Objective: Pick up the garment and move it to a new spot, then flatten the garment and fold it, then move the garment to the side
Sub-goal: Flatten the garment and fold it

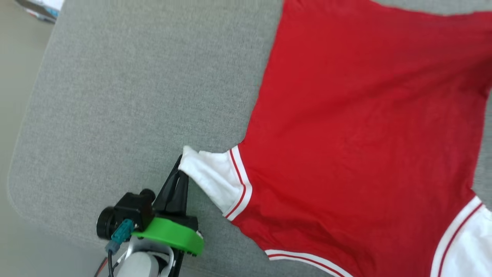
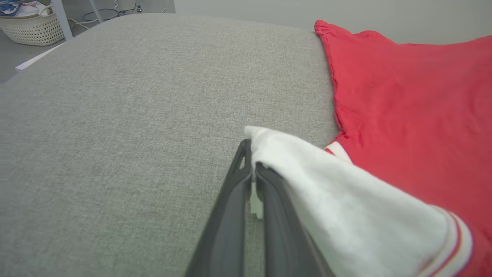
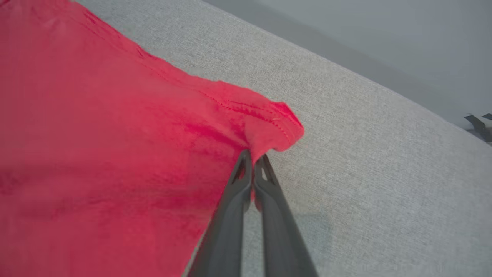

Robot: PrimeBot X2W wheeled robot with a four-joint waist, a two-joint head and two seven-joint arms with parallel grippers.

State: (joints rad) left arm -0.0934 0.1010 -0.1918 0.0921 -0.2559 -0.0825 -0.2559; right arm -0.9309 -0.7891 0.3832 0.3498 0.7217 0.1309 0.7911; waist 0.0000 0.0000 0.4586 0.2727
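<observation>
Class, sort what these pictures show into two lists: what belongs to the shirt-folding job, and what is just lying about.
Belongs to the job: garment; left gripper, shut on its white sleeve; right gripper, shut on its red hem corner; grey padded surface beneath.
Lying about: woven basket; floor cables.

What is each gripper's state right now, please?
Left gripper: shut on the red jersey's white sleeve.
Right gripper: shut on the jersey's hem corner.
</observation>
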